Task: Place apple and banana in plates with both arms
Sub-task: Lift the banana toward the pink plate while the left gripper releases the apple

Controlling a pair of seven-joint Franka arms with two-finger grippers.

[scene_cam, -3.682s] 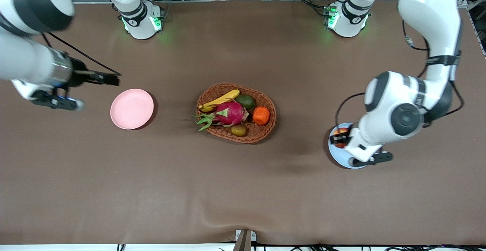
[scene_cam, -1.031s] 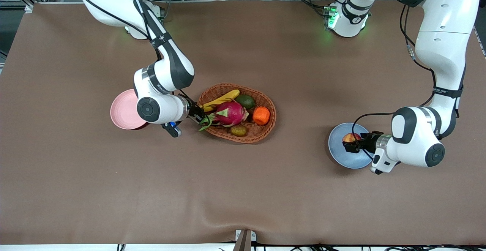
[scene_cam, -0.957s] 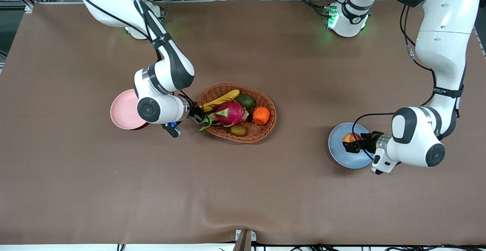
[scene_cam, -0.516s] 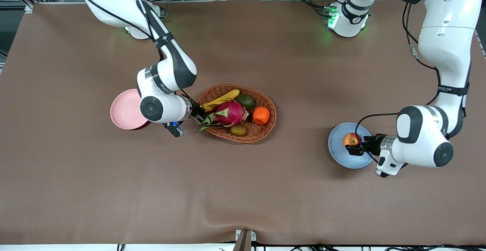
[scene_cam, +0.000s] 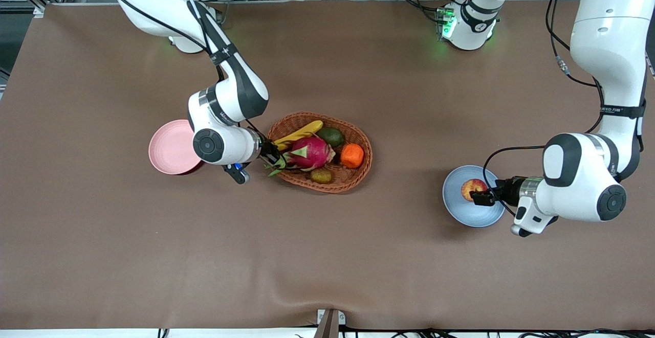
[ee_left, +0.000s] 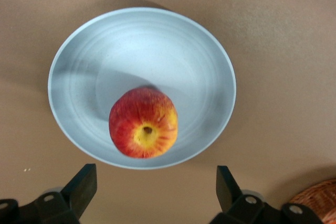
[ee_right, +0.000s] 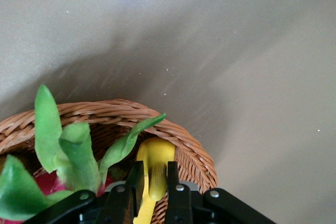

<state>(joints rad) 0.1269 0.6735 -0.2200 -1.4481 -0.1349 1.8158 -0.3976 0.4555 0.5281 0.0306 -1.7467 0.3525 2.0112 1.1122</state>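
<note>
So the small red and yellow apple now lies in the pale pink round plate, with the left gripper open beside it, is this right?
Not quite: the small red and yellow apple lies in the light blue round plate, not the pale pink round plate, which holds nothing. The left wrist view shows it clearly. The rest stands: the left gripper is open beside it.

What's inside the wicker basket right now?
In the basket lie the banana, a pink dragon fruit, an avocado, an orange and a kiwi. The right end effector covers the banana's end. Anything under the fruit is hidden.
</note>
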